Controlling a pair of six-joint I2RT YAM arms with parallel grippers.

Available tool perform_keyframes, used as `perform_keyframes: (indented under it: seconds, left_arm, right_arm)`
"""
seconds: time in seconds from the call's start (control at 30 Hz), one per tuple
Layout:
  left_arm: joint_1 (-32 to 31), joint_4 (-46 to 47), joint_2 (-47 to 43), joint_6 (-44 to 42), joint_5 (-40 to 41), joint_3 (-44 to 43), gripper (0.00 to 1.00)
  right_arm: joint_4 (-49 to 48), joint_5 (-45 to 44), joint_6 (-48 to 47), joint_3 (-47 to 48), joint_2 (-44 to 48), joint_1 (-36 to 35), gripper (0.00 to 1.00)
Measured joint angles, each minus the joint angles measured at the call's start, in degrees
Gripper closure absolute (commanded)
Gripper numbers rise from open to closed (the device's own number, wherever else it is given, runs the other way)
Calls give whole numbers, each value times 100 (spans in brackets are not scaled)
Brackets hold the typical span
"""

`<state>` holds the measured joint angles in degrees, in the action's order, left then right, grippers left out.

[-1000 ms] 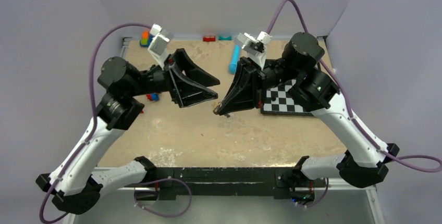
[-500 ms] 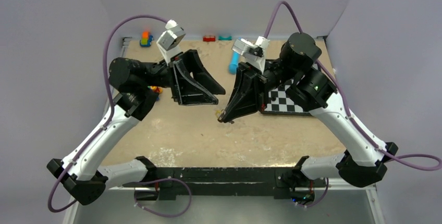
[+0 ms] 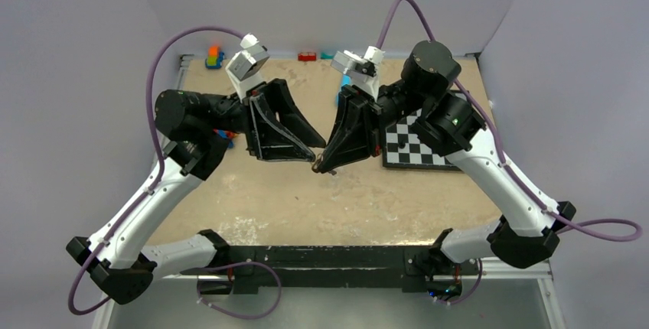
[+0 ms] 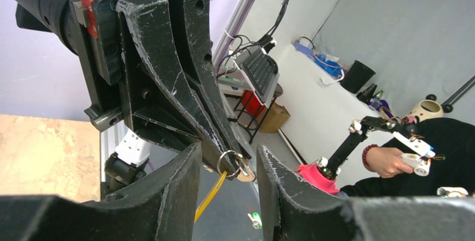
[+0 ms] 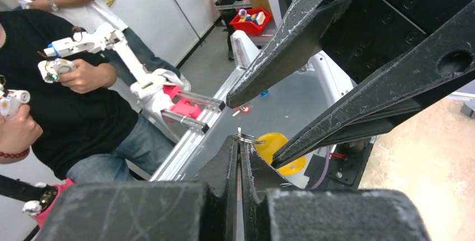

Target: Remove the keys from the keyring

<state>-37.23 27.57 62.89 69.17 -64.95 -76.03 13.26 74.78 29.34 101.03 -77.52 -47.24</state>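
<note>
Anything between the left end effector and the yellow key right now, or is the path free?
Nothing visible stands in the way. The right end effector is shut on the keyring in mid-air. The yellow key hangs from it in the gap between the open fingers of the left end effector.

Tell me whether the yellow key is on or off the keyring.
On: the yellow key hangs from the keyring pinched in the shut right hand.

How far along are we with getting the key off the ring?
Done: the keyring is up in the air, pinched in the shut right claw. In hand: the open left claw straddles the hanging yellow key. Left: grip the key and work it off; it is on the keyring.
</note>
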Motion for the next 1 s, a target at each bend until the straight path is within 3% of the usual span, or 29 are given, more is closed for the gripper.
perform_keyframes:
  seconds: [0.23,0.3,0.47,0.57,0.8,1.0]
  left_arm:
    - [-42,-103,22,-118,70,7,78]
    - [-42,-107,11,-131,79,37,78]
    - [-46,-186,-7,-131,44,107,61]
    - [-46,-247,-44,-144,-31,107,60]
    - [-46,-101,-129,-55,-153,212,66]
    - [-46,258,-98,190,-166,256,82]
  right_arm:
    - [-59,0,52,9,-17,0,100]
    - [-63,20,61,13,-17,0,100]
    - [15,22,13,81,-17,0,100]
    - [149,22,-61,192,-20,0,100]
    - [343,20,-205,278,-20,0,100]
    - [382,9,-249,278,-28,0,100]
